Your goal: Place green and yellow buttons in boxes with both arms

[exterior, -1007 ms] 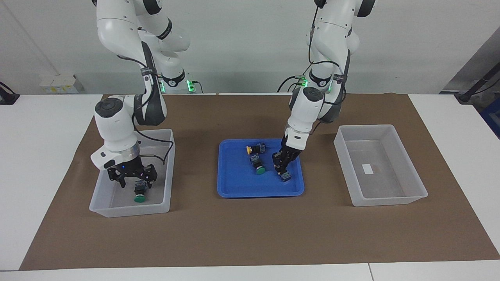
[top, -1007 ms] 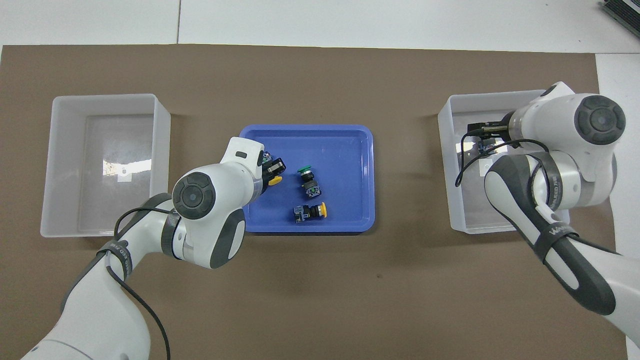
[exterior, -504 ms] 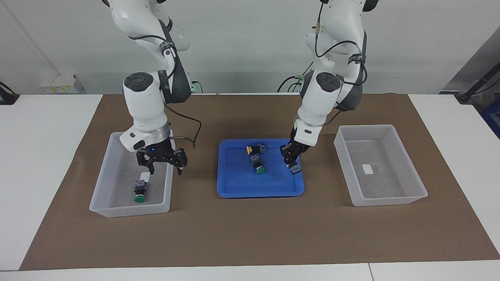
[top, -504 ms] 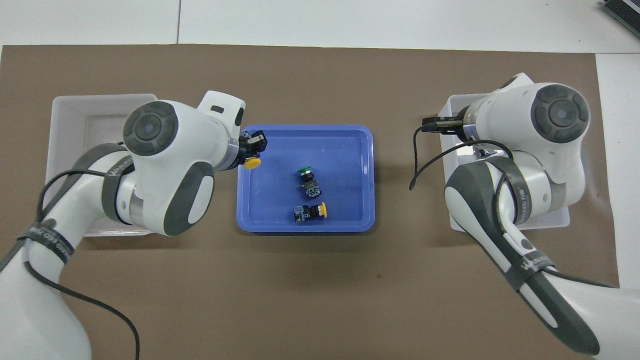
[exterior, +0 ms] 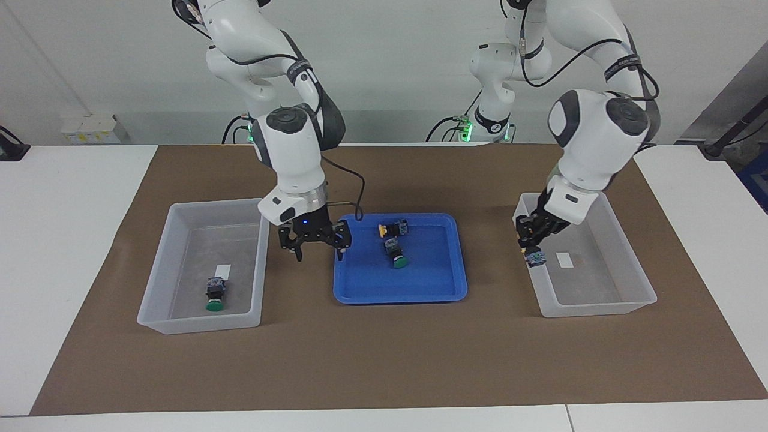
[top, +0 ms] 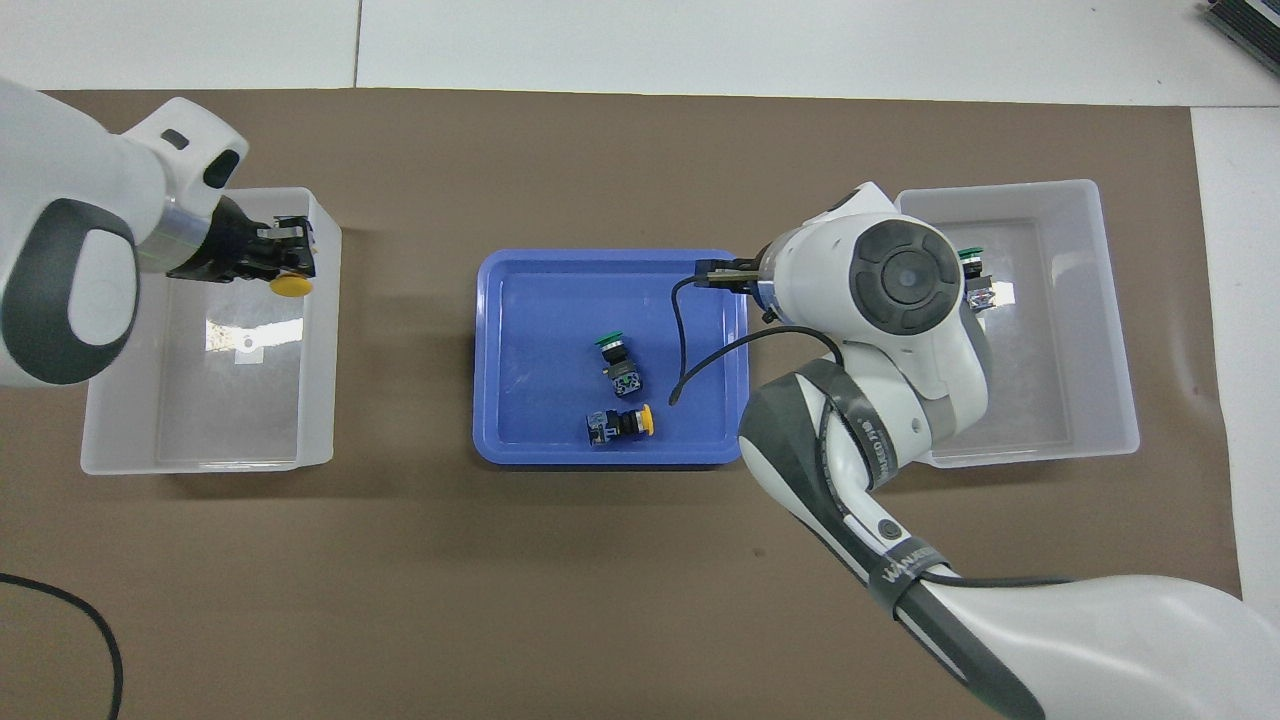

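**Yellow button over its box, right arm turning to the tray**

Facing view: the left gripper (exterior: 531, 243) hangs over the clear plastic box at the left arm's end of the table (exterior: 636, 303), above the wall nearest the shallow blue plastic tray (exterior: 399, 294), pinching a yellow-capped push-button switch (exterior: 536, 258) by its black-and-blue body. The right gripper (exterior: 316, 242) hovers at the tray's edge, fingers spread and empty. In the tray lie a yellow-capped button (exterior: 393, 229) and, close to it, a green-capped button (exterior: 396, 253). A second green-capped button (exterior: 214, 294) rests in the clear box at the right arm's end (exterior: 157, 315).

Overhead view: the held switch's yellow cap (top: 291, 286) shows just inside the box wall (top: 322, 330). The right gripper shows over the tray's right edge.

To release well, I would carry the switch clear of the wall toward the box's middle and lower it before parting the fingers.
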### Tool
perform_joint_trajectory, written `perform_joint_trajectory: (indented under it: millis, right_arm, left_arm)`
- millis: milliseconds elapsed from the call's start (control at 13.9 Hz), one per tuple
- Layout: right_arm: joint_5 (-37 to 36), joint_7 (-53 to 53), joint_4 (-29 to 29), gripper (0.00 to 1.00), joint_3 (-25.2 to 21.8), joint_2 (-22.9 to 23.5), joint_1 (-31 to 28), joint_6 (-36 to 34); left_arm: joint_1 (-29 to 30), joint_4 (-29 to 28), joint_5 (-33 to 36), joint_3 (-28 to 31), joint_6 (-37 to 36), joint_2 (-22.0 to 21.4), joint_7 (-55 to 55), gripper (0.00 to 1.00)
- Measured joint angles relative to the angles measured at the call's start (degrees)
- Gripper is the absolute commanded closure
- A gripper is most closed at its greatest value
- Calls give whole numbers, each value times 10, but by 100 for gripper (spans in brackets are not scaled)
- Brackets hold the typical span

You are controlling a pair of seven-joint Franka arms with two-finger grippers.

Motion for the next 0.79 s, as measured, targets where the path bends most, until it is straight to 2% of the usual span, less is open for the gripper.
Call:
perform_joint_trajectory:
  millis: [144,216,288,360,504,791]
  right_arm:
    - [-2,19,15,0,0,31,31,5]
    - [-12,33,20,0,-1,46,51,7]
    - [-35,56,22,0,-1,60,70,14]
    - [-56,86,23,0,-1,71,85,24]
    - [-80,120,23,0,-1,84,105,35]
    - [-95,122,17,0,-1,97,117,54]
  left_arm:
    - [40,-8,0,1,-1,1,75,100]
    - [52,-16,0,1,0,1,100,63]
    - [58,-27,0,1,3,0,114,4]
    - [60,-38,0,1,5,-2,119,0]
    - [60,-47,4,-1,7,-3,121,0]
    - [57,-44,15,-9,8,-11,122,0]
